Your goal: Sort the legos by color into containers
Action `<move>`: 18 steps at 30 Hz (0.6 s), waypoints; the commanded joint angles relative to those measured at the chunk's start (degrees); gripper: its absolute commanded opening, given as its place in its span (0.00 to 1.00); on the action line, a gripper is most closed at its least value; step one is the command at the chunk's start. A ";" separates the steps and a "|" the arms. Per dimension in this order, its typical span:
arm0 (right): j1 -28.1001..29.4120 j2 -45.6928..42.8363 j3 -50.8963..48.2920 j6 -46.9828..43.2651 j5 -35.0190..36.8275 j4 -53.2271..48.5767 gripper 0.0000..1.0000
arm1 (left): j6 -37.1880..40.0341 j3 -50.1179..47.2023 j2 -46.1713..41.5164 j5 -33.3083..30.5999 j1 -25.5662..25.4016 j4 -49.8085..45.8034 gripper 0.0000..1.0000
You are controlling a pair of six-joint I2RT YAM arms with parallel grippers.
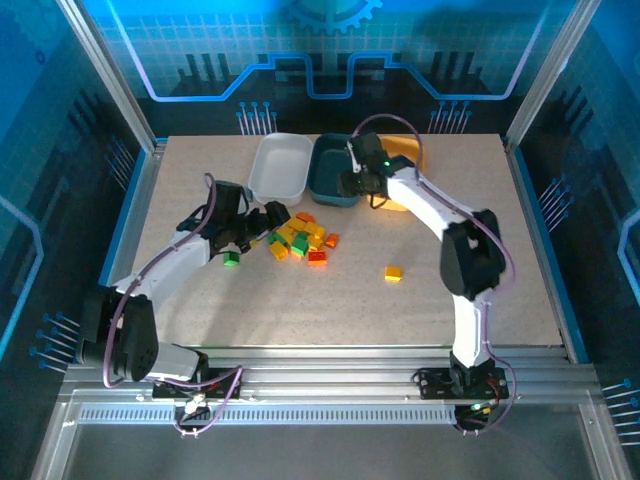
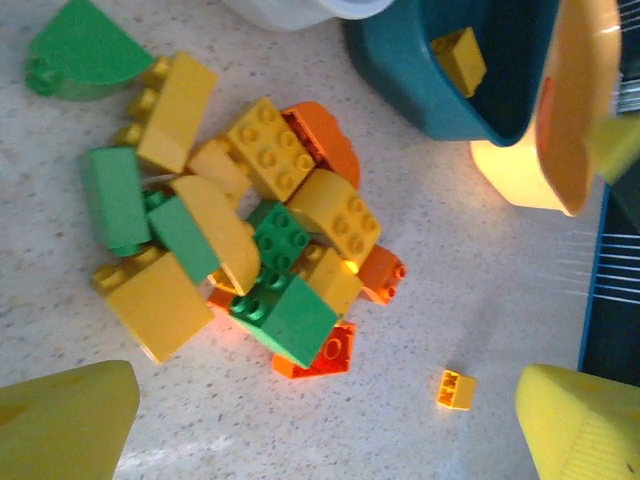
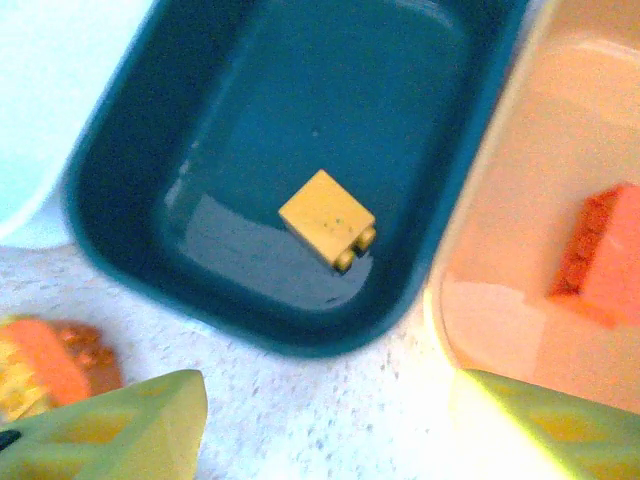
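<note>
Mid-sort. In the teal tray [image 3: 130,200], one yellow brick [image 3: 327,219], lying flat; in the orange tray [image 3: 520,180], one orange brick [image 3: 600,255]. Above the teal tray, the right gripper [image 3: 330,430], fingers apart, holding nothing. Near the trays, on the table [image 1: 450,250], the pile [image 2: 250,250] of mixed legos, unsorted, with a stray yellow [image 1: 393,273] and a stray green [image 1: 231,259] off to either side. Over the pile, the left gripper [image 2: 320,430], spread wide and empty. Reads as a drop on the right, a pick on the left. Next: lower onto one top brick, close on it alone, carry to its colour's tray. White tray [image 1: 280,165] presumably for green.
</note>
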 commanded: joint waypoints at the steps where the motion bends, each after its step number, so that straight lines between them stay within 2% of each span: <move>1: 1.84 -9.17 -12.67 5.25 0.22 5.86 0.66 | 1.36 -1.44 -0.63 -6.40 0.05 -6.64 0.94; 5: 2.65 -16.95 -26.95 9.02 -0.86 8.93 0.65 | 1.98 -0.21 1.64 -11.35 0.23 -9.22 0.87; 8: 3.12 -20.04 -33.31 9.61 -1.13 9.36 0.65 | 1.25 0.86 2.94 -15.70 1.08 -12.32 0.82; 11: 3.22 -22.14 -36.64 9.34 -0.32 8.60 0.65 | 0.87 -1.15 0.99 -21.11 1.73 -13.65 0.83; 18: 3.22 -23.91 -38.19 8.31 -1.37 9.06 0.65 | 4.04 -2.45 2.93 -20.90 6.45 -14.68 0.87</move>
